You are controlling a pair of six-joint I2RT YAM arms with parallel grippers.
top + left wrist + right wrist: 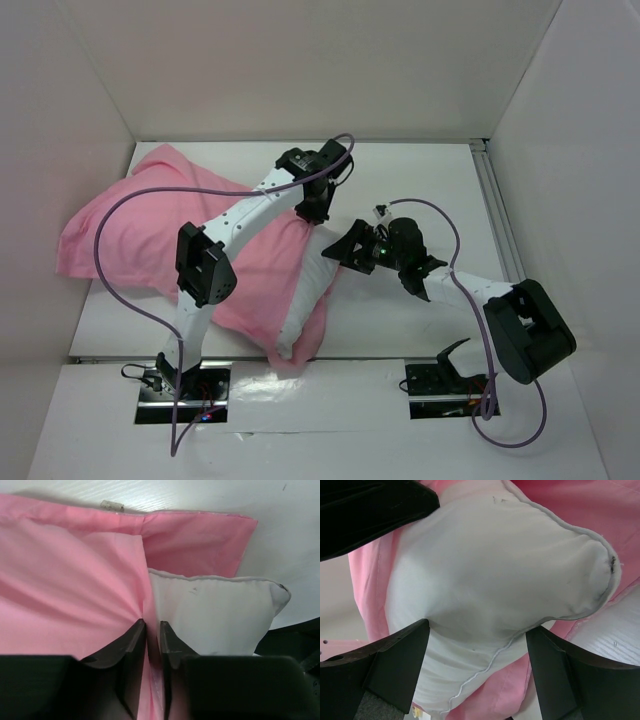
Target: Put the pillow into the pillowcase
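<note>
A white tabletop (420,170), boxed in by plain white walls (300,60), carries everything here. The pillow (308,285) lies left of the middle, mostly inside the pillowcase (130,230). Only its white end shows, poking out of the pink sack's mouth toward the right arm and the near edge. The pink satin spreads away from there to the far left, rumpled, and a strip of it also borders the bare end of the pillow on its near right side. In the left wrist view the exposed end is a rounded white corner with a piped seam, and pink cloth runs behind and beside it. A small pale label (112,505) sits at the far edge of the pink cloth.

The left tool (151,645) is pressed nearly together on the edge of the pillowcase, right where it meets the pillow. Pink cloth is caught in the narrow gap between its fingers, and creases fan out from the pinch. The right tool (477,655) is spread wide, its two dark fingers standing either side of the pillow's bulging white end; whether they press on it I cannot tell. Purple cables (110,260) loop from both arms, and a metal rail (497,215) runs along the right side of the tabletop.
</note>
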